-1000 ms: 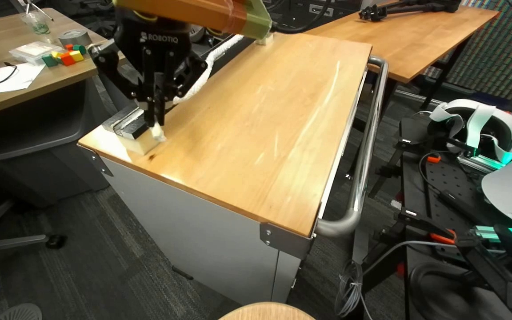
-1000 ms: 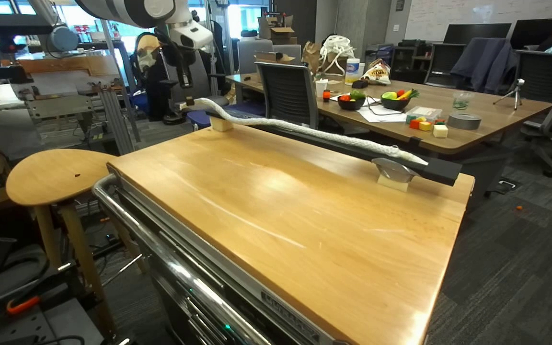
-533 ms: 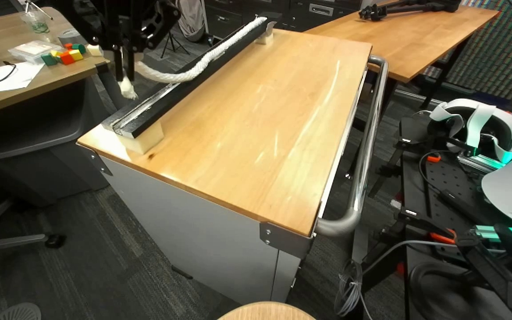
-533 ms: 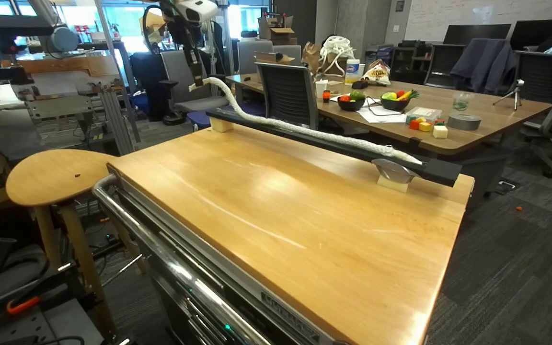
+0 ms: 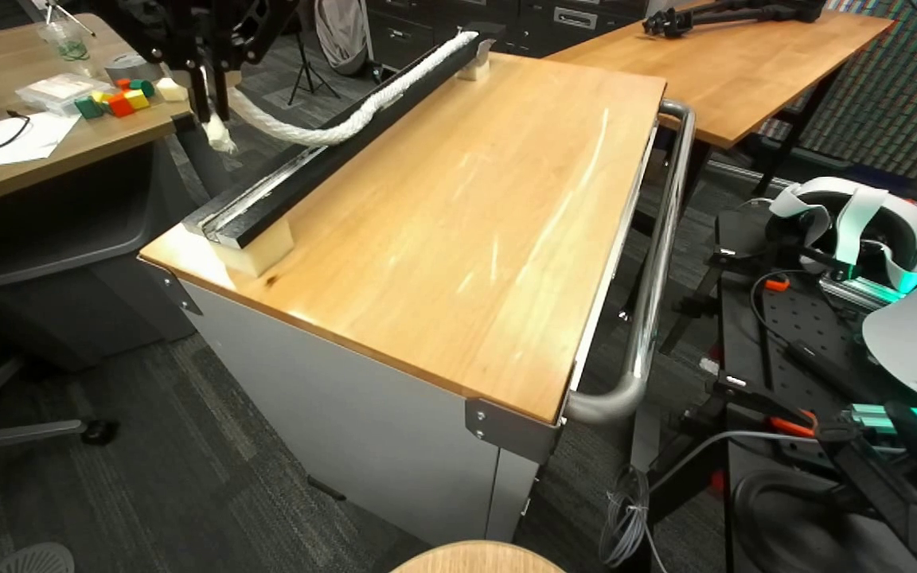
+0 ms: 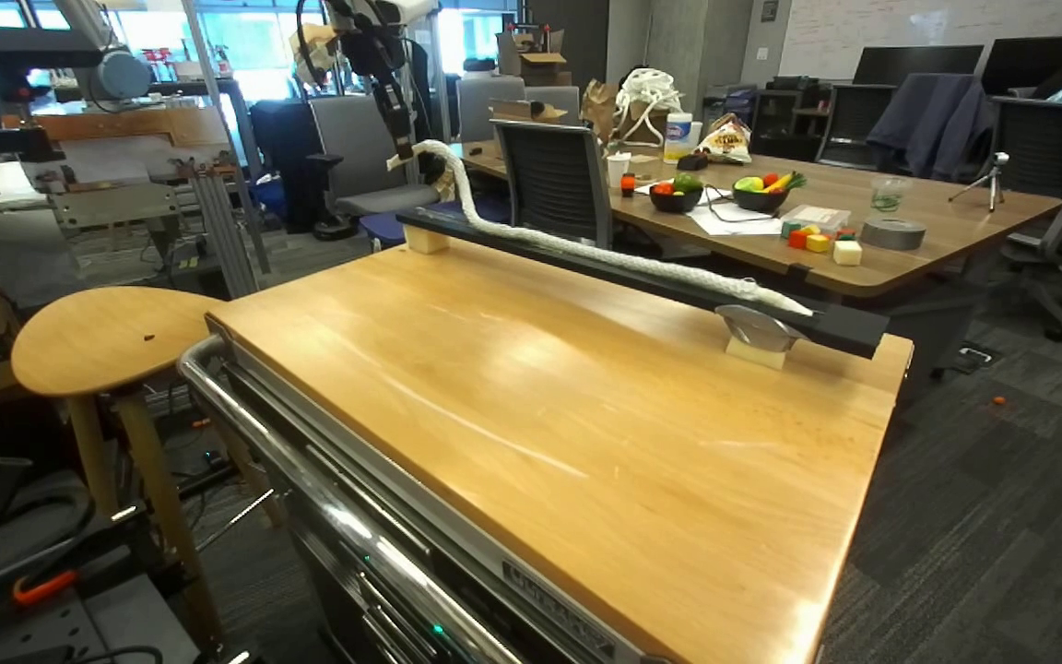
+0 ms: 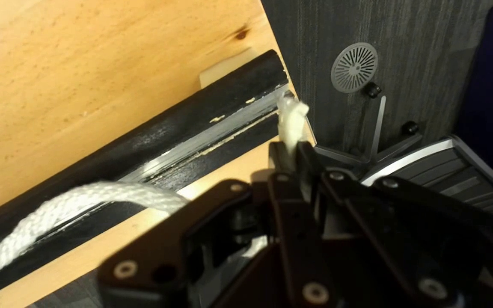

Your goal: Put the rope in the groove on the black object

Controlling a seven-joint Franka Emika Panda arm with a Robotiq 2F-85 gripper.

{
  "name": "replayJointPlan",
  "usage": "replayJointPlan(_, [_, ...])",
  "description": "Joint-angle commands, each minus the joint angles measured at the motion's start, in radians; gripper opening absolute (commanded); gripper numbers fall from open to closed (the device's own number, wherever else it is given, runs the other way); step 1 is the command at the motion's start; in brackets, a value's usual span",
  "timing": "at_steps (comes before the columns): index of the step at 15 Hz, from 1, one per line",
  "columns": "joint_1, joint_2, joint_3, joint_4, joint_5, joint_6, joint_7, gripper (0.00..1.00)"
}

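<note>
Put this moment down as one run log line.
jaws: closed on rope near tip | rope: held end raised off black rail, far stretch lying along it | groove: uncovered toward one end | seating: incomplete

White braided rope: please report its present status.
Black claw gripping white braided rope. Held end raised, outside silvery groove in long black rail. No obstruction seen.

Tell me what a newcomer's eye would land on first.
Probably the white rope, mostly on the black rail along one side of the tabletop, one end raised in the tool. Then, perhaps, the shiny handle bar on the opposite side, and the white headset beyond it.
</note>
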Motion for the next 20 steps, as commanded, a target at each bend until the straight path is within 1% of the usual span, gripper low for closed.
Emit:
replayJointPlan(1, [0.016,0.046,-0.001,0.094,0.001,-0.068,-0.008,0.02])
replayJointPlan(9, [0.036,0.134,0.0,0.206,0.003,-0.159,-0.016,0.02])
replayJointPlan(13, [0.01,0.183,0.031,0.269,0.097,-0.23,-0.084,0.02])
replayJointPlan(18, [-0.002,0.231,0.028,0.341,0.196,-0.319,-0.127,0.02])
replayJointPlan(20, [-0.009,0.249,0.023,0.368,0.221,-0.359,-0.124,0.02])
